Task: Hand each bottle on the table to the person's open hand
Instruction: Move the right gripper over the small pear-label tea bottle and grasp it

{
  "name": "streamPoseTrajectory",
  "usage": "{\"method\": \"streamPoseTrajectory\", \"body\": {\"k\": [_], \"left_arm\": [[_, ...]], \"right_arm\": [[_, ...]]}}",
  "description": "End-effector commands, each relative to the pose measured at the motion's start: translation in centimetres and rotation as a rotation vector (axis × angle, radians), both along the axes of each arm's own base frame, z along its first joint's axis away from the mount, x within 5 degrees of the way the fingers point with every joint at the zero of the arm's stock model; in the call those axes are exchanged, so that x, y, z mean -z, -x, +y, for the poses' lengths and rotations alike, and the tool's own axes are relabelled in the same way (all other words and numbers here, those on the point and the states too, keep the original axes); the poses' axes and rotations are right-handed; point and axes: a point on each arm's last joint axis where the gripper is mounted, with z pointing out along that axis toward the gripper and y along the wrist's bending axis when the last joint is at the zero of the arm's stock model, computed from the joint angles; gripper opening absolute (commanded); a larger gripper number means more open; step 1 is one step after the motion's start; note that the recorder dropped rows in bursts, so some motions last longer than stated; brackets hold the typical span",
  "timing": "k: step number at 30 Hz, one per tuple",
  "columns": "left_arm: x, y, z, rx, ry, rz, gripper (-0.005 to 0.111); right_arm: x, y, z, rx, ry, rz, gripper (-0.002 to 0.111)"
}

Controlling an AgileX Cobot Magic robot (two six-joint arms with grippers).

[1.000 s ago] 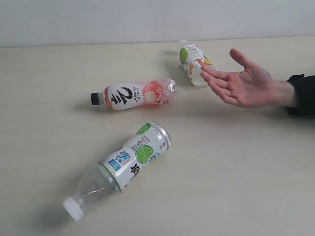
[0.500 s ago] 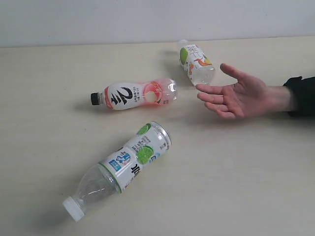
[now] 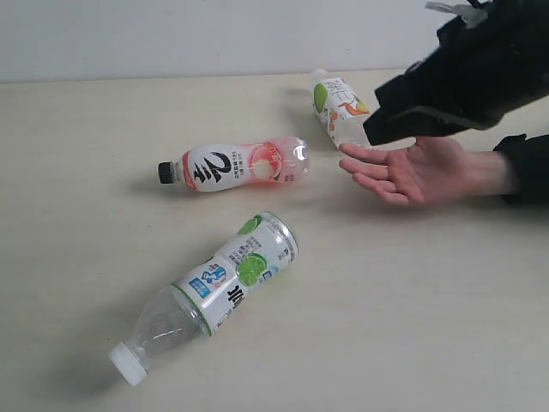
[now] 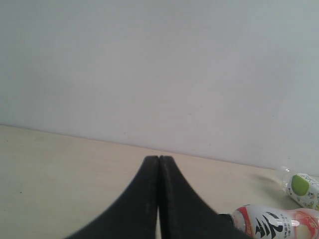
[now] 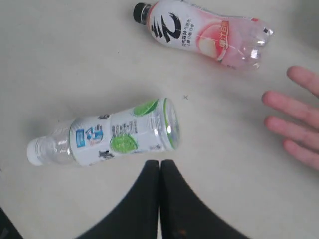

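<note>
Presently, three bottles on the bench (image 3: pixel 429 326), all lying on their sides, none touching another.

Pink-white bottle (image 3: pixel 233 165), black cap: mid-bench, cap pointing to the left of the exterior view.

Green-lime bottle (image 3: pixel 214 292): nearest the camera, laid on a slant, white cap at the near-left end, well apart from the pink-white one.

Green-orange bottle (image 3: pixel 339 107): far side, near the pale wall (image 3: pixel 171 34), its base end just beside the fingertips of the person's open hand (image 3: pixel 416 170).

Hand: palm up and bare, fingers spread toward the pink-white bottle, black sleeve (image 3: pixel 525 167) at the wrist. Whether it rests on the bench or hovers just above: cannot tell.

Right arm (image 3: pixel 467 73): black bulk at the upper right of the exterior view, hanging over the hand.

Right jaws, by the wrist view: pressed together tip to tip, gripping nothing, high above the bench near the person's hand, not touching it.

Left jaws: likewise closed flat against each other, holding nothing, high over the bench, facing the wall, with the pink-white bottle off to one side.
</note>
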Motion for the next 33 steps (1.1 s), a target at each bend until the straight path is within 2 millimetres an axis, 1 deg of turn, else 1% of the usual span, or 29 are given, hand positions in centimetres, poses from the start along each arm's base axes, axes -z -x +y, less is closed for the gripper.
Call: {"method": "streamPoseTrajectory", "body": {"k": [1, 5, 6, 7, 8, 14, 16, 17, 18, 19, 20, 21, 22, 24, 26, 27, 30, 33], "left_arm": [[0.0, 0.0, 0.0, -0.002, 0.006, -0.009, 0.001], [0.0, 0.0, 0.0, -0.002, 0.006, -0.009, 0.001], [0.0, 0.0, 0.0, -0.002, 0.006, -0.009, 0.001], [0.0, 0.0, 0.0, -0.002, 0.006, -0.009, 0.001], [0.0, 0.0, 0.0, -0.002, 0.006, -0.009, 0.001], [0.0, 0.0, 0.0, -0.002, 0.006, -0.009, 0.001], [0.0, 0.0, 0.0, -0.002, 0.006, -0.009, 0.001], [0.0, 0.0, 0.0, -0.002, 0.006, -0.009, 0.001], [0.0, 0.0, 0.0, -0.002, 0.006, -0.009, 0.001], [0.0, 0.0, 0.0, -0.002, 0.006, -0.009, 0.001], [0.0, 0.0, 0.0, -0.002, 0.006, -0.009, 0.001], [0.0, 0.0, 0.0, -0.002, 0.006, -0.009, 0.001], [0.0, 0.0, 0.0, -0.002, 0.006, -0.009, 0.001], [0.0, 0.0, 0.0, -0.002, 0.006, -0.009, 0.001], [0.0, 0.0, 0.0, -0.002, 0.006, -0.009, 0.001], [0.0, 0.0, 0.0, -0.002, 0.006, -0.009, 0.001], [0.0, 0.0, 0.0, -0.002, 0.006, -0.009, 0.001], [0.0, 0.0, 0.0, -0.002, 0.006, -0.009, 0.001]], "right_arm": [[-0.4, -3.1, 0.6, 0.082, 0.0, -0.047, 0.0], [-0.7, -6.6, 0.7, 0.168, 0.087, -0.082, 0.0], [-0.3, -8.6, 0.6, 0.215, 0.164, -0.068, 0.0], [-0.1, -9.6, 0.6, 0.236, 0.203, -0.055, 0.0], [0.1, -11.6, 0.8, 0.241, 0.267, -0.039, 0.0], [2.5, -16.8, 2.5, 0.186, 0.368, 0.084, 0.0], [3.7, -18.6, 2.9, 0.177, 0.413, 0.112, 0.0], [3.8, -19.2, 3.0, 0.177, 0.43, 0.113, 0.0], [4.7, -20.6, 3.2, 0.175, 0.454, 0.123, 0.002], [5.1, -21.2, 3.1, 0.174, 0.466, 0.126, 0.004], [5.9, -22.5, 3.0, 0.184, 0.481, 0.119, 0.011], [6.3, -23.0, 2.8, 0.191, 0.486, 0.116, 0.016], [7.0, -23.9, 2.6, 0.201, 0.484, 0.114, 0.023], [8.2, -25.2, 2.0, 0.22, 0.485, 0.108, 0.044], [8.7, -26.2, 1.8, 0.235, 0.509, 0.04, 0.061], [8.9, -26.5, 1.8, 0.241, 0.511, 0.018, 0.064], [9.5, -27.1, 2.1, 0.247, 0.491, -0.033, 0.065], [10.2, -27.4, 2.3, 0.251, 0.47, -0.04, 0.067]]}}
